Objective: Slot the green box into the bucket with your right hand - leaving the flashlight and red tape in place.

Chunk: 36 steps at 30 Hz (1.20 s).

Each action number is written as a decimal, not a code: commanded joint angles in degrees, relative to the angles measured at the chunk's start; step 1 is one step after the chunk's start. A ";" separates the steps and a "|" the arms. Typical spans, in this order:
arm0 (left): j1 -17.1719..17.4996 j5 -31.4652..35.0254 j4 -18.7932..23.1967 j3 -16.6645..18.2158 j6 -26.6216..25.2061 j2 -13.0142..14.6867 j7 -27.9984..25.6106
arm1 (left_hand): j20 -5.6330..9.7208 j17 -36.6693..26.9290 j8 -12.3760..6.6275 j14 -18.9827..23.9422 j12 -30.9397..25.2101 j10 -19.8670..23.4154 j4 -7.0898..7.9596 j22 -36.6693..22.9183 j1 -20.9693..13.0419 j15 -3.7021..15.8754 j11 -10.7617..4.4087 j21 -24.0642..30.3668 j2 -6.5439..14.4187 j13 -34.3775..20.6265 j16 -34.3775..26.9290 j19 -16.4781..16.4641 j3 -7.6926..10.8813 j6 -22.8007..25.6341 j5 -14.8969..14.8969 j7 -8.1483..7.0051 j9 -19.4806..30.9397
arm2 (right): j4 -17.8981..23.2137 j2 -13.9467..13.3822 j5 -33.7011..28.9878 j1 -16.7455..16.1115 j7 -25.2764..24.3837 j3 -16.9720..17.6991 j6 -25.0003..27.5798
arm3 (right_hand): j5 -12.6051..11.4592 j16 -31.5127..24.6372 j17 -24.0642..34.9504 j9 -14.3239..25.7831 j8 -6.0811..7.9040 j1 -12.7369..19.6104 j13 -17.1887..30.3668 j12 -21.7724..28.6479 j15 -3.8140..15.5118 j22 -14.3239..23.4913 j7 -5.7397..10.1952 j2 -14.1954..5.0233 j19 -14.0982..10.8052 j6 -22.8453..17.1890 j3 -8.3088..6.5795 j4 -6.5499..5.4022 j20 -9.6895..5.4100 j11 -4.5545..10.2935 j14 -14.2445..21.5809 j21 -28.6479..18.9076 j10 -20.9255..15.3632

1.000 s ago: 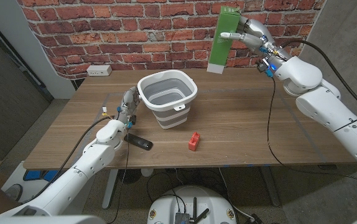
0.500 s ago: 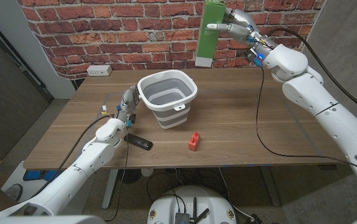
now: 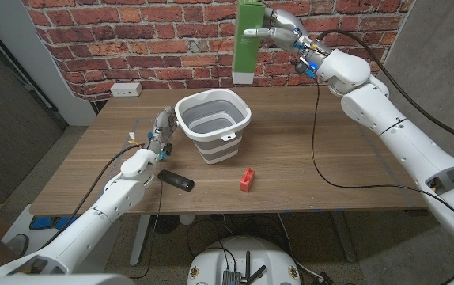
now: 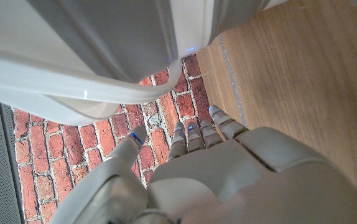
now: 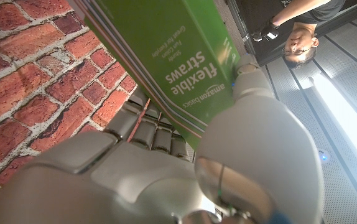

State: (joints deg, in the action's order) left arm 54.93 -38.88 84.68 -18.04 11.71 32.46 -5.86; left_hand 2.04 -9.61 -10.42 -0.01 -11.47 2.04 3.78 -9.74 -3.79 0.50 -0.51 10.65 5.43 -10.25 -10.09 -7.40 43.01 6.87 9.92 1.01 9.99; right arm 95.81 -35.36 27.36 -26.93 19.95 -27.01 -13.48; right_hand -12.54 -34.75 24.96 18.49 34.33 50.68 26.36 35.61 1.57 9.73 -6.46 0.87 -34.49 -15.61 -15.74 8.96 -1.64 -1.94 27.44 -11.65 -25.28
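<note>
My right hand (image 3: 278, 28) grips a tall green box (image 3: 247, 43) high in the air, behind and above the grey-and-white bucket (image 3: 213, 125). In the right wrist view the green box (image 5: 166, 56) reads "flexible straws" and my fingers (image 5: 147, 127) wrap its side. The bucket stands open at the table's middle. A black flashlight (image 3: 177, 180) lies in front of the bucket to its left. The red tape (image 3: 247, 180) sits in front of the bucket to its right. My left hand (image 3: 161, 134) stands next to the bucket's left wall, fingers apart, holding nothing; the bucket wall (image 4: 104, 50) looms close in the left wrist view.
A brick wall backs the table, with a white power socket (image 3: 126, 89) at the far left edge. A person shows in the right wrist view (image 5: 290, 31). The table's (image 3: 330, 158) right half is bare wood.
My right arm has carried the green box leftward, from over the table's right side to above and behind the bucket. The left hand has stayed still.
</note>
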 commanded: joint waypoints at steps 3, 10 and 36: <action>-0.91 0.06 -1.01 -0.72 0.12 -0.73 0.70 | 0.68 -0.06 -0.12 -0.18 0.20 0.23 -0.30 -0.07 0.67 0.12 0.16 0.33 3.99 -0.23 0.03 -0.06 0.07 0.37 -0.13 -0.05 0.28 | 0.16 1.62 -5.45 1.81 -2.39 -3.84 2.42 | -0.48 -0.01 1.00 0.30 0.48 0.04 4.45 0.47 5.74 0.16 0.00 -0.70 -0.52 -0.60 -0.06 -0.30 -0.13 4.70 1.80 -0.02 -5.04; -0.89 0.17 -1.28 -0.88 0.71 -1.16 0.75 | 0.65 -0.05 -0.14 -0.20 0.16 0.31 -0.35 -0.07 0.68 0.12 0.09 0.33 3.98 -0.24 0.03 -0.06 0.09 0.43 -0.12 -0.05 0.28 | 1.69 0.68 -6.92 1.56 -2.60 -4.88 5.58 | -0.57 0.04 1.08 0.34 0.47 0.01 4.61 0.59 6.00 0.16 0.13 -0.72 -0.57 -0.58 -0.08 -0.27 -0.16 4.82 1.85 -0.01 -5.11; -0.40 0.34 -2.14 -0.73 2.07 -1.67 0.50 | 0.66 -0.08 -0.12 -0.25 0.19 0.23 -0.41 -0.07 0.80 0.19 0.10 0.34 4.02 -0.24 0.00 -0.06 0.11 0.42 -0.12 -0.01 0.28 | 4.38 2.93 -13.47 1.56 -5.44 -10.34 13.19 | -0.91 0.24 1.28 0.48 0.90 0.13 4.80 0.94 6.20 0.16 0.54 -0.95 -0.56 -1.54 -0.37 -0.10 -0.34 5.11 2.53 0.08 -5.84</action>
State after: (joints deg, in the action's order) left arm 54.12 -38.64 82.66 -19.10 13.15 30.82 -5.10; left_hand 2.05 -9.62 -10.42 -0.01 -11.48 2.04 3.78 -9.74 -3.57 0.50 -0.51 10.65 5.21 -10.25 -10.09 -7.40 43.01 6.86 9.92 1.01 9.99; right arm 99.20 -33.51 16.36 -25.33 15.86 -35.39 -3.03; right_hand -12.98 -34.15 26.11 18.76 34.65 50.60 26.35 36.05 1.33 9.73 -5.85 0.79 -34.51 -16.46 -15.75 8.95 -1.66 -2.15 28.09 -11.65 -25.49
